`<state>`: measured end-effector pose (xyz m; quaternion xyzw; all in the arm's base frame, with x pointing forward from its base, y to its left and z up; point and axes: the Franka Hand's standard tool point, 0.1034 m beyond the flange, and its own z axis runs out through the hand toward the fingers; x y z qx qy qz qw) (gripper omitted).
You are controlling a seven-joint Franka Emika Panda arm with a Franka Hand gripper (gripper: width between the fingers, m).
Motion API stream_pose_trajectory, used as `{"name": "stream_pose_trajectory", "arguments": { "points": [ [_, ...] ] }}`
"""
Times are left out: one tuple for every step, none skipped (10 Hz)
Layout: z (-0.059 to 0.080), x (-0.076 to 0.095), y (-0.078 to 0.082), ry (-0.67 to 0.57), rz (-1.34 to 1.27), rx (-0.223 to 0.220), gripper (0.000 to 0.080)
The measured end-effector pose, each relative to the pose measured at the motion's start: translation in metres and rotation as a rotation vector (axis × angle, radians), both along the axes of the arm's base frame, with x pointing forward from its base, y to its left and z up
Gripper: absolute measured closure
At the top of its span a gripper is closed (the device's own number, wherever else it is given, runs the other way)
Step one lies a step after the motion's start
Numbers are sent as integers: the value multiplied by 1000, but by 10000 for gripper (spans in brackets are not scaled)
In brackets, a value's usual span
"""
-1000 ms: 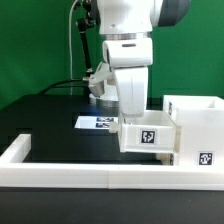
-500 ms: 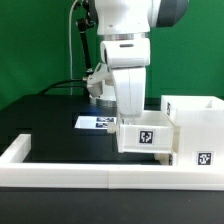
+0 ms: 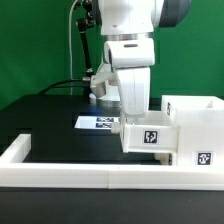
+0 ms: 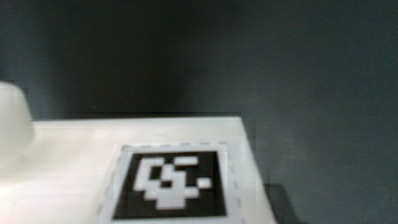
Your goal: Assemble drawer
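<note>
In the exterior view, the big glossy white robot arm (image 3: pixel 133 40) hangs down over the black table (image 3: pixel 50 115), and its lower end meets a small rectangular white plastic tray (image 3: pixel 150 135) whose facing side bears a black-and-white square tag (image 3: pixel 151 138). The two-finger gripper (image 3: pixel 133 112) sits right at the tray's upper edge; its fingers are nearly closed, clamped on the tray. The tray sits partway into the tall boxy white plastic drawer housing (image 3: pixel 198 125), which stands just beside the gripper toward the exterior view's right and carries its own tag (image 3: pixel 206 158) low on its front. Behind the gripper, toward the exterior view's left, the thin flat white marker board (image 3: pixel 98 123) lies on the table. Below the gripper and in front of the tray runs the long low white border wall (image 3: pixel 90 175).

In the wrist view, the picture is blurred. A flat white surface of the tray (image 4: pixel 71 170) lies close under the camera, with a tag (image 4: pixel 173 182) on it. The dark table (image 4: pixel 231 60) fills the rest. The fingers cannot be made out here.
</note>
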<state>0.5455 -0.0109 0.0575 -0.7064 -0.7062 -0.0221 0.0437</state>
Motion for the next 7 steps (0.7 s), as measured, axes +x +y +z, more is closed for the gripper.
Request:
{"name": "stream_pose_trajectory", "arguments": {
  "points": [
    [0,0,1,0,1,0,758],
    [0,0,2,0,3,1,758],
    [0,0,4,1,5,1,758],
    [-1,0,6,-1,14,0,758],
    [-1,0,7,-1,15,-3,758],
    [-1,0,7,-1,16,-6,758],
    [-1,0,7,-1,9,-7,758]
  ]
}}
